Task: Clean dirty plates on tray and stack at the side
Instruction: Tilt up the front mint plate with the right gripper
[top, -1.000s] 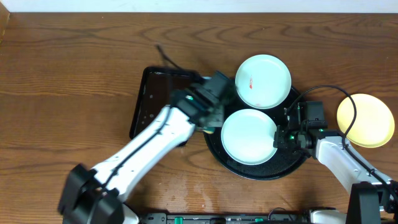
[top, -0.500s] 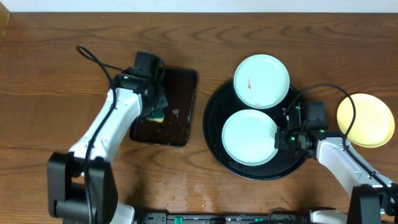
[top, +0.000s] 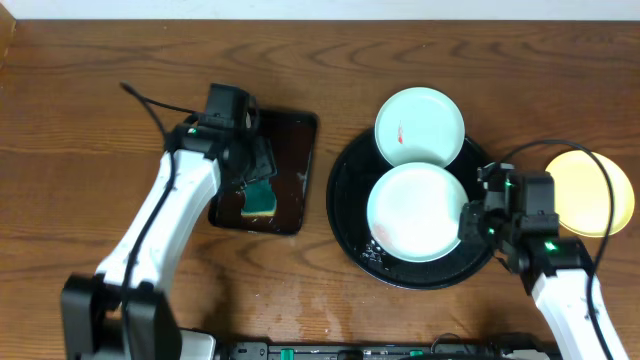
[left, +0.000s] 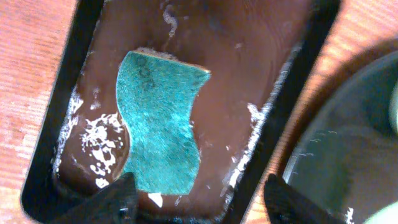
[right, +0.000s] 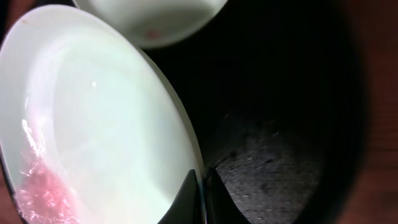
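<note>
One white plate is on the round black tray (top: 343, 170), and another is held above it. The far plate (top: 420, 125) carries a small red smear. The near plate (top: 418, 212) has pink watery residue at its lower left, and my right gripper (top: 469, 220) is shut on its right rim. The right wrist view shows this plate (right: 93, 124) pinched at its edge by the right gripper (right: 202, 196), over the tray (right: 280, 155). A pale yellow plate (top: 592, 195) lies on the table to the right. My left gripper (top: 256, 170) hangs open above a green sponge (left: 161, 118); the left gripper (left: 202, 190) holds nothing.
The sponge (top: 260, 197) lies flat in a wet rectangular black tray (top: 300, 125) left of the round tray. My right arm crosses part of the yellow plate. Bare wooden table (top: 100, 100) spreads to the far left and back.
My left gripper opened and let the sponge drop into the rectangular tray. The right arm rose, lifting the near plate with it.
</note>
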